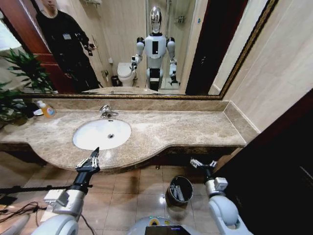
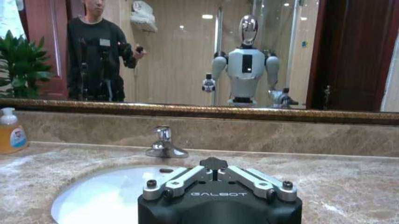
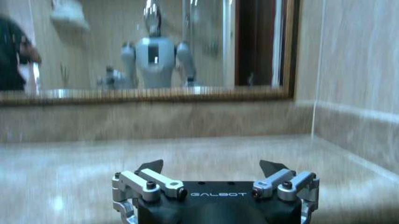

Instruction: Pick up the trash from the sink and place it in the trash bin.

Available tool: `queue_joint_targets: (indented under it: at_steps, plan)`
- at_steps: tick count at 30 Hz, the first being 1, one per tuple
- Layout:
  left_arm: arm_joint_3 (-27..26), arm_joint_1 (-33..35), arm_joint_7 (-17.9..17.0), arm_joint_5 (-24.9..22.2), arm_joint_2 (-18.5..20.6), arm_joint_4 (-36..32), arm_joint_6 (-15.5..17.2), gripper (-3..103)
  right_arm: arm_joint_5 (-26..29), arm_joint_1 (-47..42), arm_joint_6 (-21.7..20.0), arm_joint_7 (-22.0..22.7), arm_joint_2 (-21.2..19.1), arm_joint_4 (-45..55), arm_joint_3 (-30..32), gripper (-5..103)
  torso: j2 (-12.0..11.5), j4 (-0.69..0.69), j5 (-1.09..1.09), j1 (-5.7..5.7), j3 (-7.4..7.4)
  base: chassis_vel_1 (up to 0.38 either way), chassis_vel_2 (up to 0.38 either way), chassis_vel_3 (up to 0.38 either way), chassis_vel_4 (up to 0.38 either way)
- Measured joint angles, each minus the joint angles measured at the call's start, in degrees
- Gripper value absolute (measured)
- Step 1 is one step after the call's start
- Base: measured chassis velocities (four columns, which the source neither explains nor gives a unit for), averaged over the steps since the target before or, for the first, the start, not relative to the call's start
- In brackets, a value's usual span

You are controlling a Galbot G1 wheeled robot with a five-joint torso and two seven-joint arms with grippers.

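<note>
Brown marble forms the countertop (image 1: 186, 128), with a white oval sink (image 1: 93, 137) set into it and a chrome tap (image 1: 106, 112) at the back rim. The basin looks bare white, with just a small drain in its middle. A bottle of orange liquid (image 1: 47, 109) stands on the counter toward the robot's left, near the wall, beside a leafy plant (image 1: 19, 78). A wide framed mirror (image 1: 146, 49) spans the wall behind.

The left gripper (image 1: 92, 159) hovers at the counter's front edge, just in front of the sink, its two fingers pressed together with nothing between them. The right gripper (image 1: 204, 163) hangs lower, off the counter's front edge toward the robot's right, with its fingers spread apart and nothing held.

The trash bin (image 1: 179, 191), small, round and dark with a shiny rim, stands on the tiled floor below the counter, between the two arms. Pale tube-like bits (image 1: 178, 192) lie inside it.
</note>
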Motion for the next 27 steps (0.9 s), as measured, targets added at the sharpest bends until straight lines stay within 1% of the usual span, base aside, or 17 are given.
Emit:
queue_joint_targets:
  at_steps: [1,2,3,6,10,12,14,20,22,27]
  plan:
    - [0.0,0.0,0.0,0.0,0.0,0.0,0.0,0,1.5,1.1,-2.6,1.8,-1.3,4.7,0.0,100,0.0,0.0,0.0,0.0,0.0,0.0,0.0,0.0,0.0]
    - [0.0,0.0,0.0,0.0,0.0,0.0,0.0,0,2.3,1.5,-3.6,2.4,-1.8,6.4,0.0,100,0.0,0.0,0.0,0.0,0.0,0.0,0.0,0.0,0.0]
    - [0.0,0.0,0.0,0.0,0.0,0.0,0.0,0,2.3,1.5,-3.6,2.4,-1.8,6.4,0.0,100,0.0,0.0,0.0,0.0,0.0,0.0,0.0,0.0,0.0]
    - [0.0,0.0,0.0,0.0,0.0,0.0,0.0,0,4.6,2.2,-6.5,3.6,-2.9,10.4,0.2,100,0.0,0.0,0.0,0.0,0.0,0.0,0.0,0.0,0.0]
    - [0.0,0.0,0.0,0.0,0.0,0.0,0.0,0,5.1,2.1,-7.6,3.6,-3.6,12.3,0.4,100,0.0,0.0,0.0,0.0,0.0,0.0,0.0,0.0,0.0]
    - [0.0,0.0,0.0,0.0,0.0,0.0,0.0,0,5.1,1.9,-7.7,3.3,-3.7,12.5,0.5,100,0.0,0.0,0.0,0.0,0.0,0.0,0.0,0.0,0.0]
    - [0.0,0.0,0.0,0.0,0.0,0.0,0.0,0,5.3,1.2,-7.7,1.4,-4.2,12.7,0.9,100,0.0,0.0,0.0,0.0,0.0,0.0,0.0,0.0,0.0]
    - [0.0,0.0,0.0,0.0,0.0,0.0,0.0,0,5.6,1.5,-7.5,-0.8,-4.9,10.9,1.5,100,0.0,0.0,0.0,0.0,0.0,0.0,0.0,0.0,0.0]
    - [0.0,0.0,0.0,0.0,0.0,0.0,0.0,0,5.5,2.0,-6.2,-3.0,-5.3,8.2,2.4,100,0.0,0.0,0.01,0.0,0.0,0.0,0.0,0.0,0.0]
    - [0.0,0.0,0.0,0.0,0.0,0.0,0.0,0,7.3,1.7,-5.0,-4.5,-6.1,6.4,3.8,100,0.0,0.0,0.0,0.0,0.0,0.0,0.0,0.0,0.0]
